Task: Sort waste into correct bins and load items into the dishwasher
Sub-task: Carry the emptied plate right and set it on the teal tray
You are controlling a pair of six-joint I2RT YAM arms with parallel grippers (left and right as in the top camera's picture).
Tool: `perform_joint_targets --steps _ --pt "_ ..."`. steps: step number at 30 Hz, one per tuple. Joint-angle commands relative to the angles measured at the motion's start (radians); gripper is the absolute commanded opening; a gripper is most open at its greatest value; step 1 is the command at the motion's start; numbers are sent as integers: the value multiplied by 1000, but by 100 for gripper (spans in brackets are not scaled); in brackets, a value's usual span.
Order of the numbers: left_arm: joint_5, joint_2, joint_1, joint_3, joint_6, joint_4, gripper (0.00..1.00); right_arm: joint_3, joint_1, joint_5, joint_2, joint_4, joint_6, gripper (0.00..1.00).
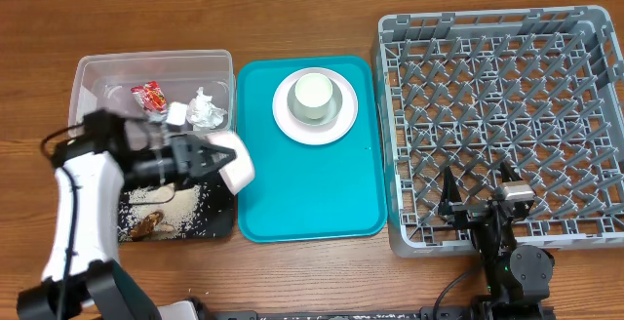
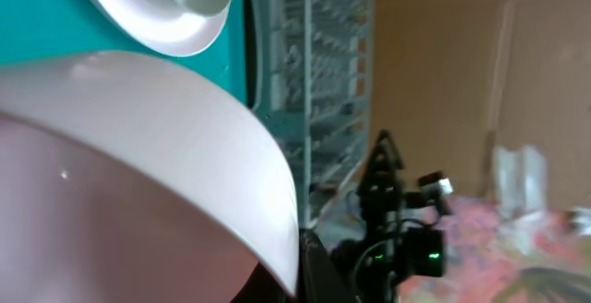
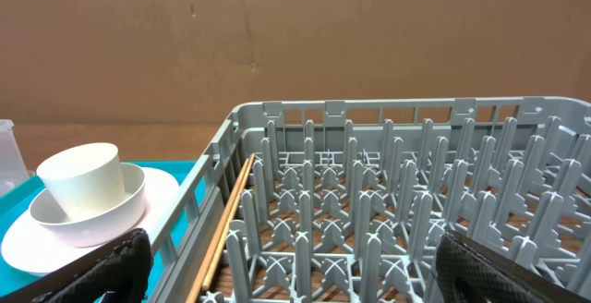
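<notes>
**Over the black tray, a white bowl gripped on its side**

At the left of the tabletop (image 1: 195,18), the left fingers (image 1: 200,154) are clamped on the rim of a white bowl (image 1: 237,164). It is tipped on its side above the black tray (image 1: 218,226), close to the teal tray (image 1: 302,193). Rice (image 1: 180,198) and brown chunks (image 1: 148,224) lie in the black tray. Behind it, the clear tub (image 1: 88,76) holds a red wrapper (image 1: 149,94) and a crumpled napkin (image 1: 205,108). On the teal tray a cup (image 1: 313,94) sits in a second bowl (image 1: 337,111) on a plate (image 1: 288,125). The right fingers (image 1: 450,201) are spread wide and hold nothing, at the near edge of the grey dish rack (image 1: 507,96).
</notes>
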Motion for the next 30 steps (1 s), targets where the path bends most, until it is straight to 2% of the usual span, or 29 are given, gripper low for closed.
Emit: perform_joint_targets --steps 1,6,10,13,17,21,30 --pt "-245 -72 -133 58 -275 64 4 -10 6 1 -10 8 0 100" --pt "-574 -123 -391 70 -504 213 4 -10 6 1 -10 8 0 100" --pt "-871 -110 -610 70 -592 288 4 -10 6 1 -10 8 0 100" --pt "-1003 -85 -758 70 -613 338 4 -10 6 1 -10 8 0 100" --pt "-1112 -31 -905 70 -644 378 4 -10 6 1 -10 8 -1 100" --pt "-1171 36 -995 70 -644 381 4 -10 6 1 -10 8 0 100" --pt "-1183 124 -1022 70 -624 386 4 -10 6 1 -10 8 0 100"
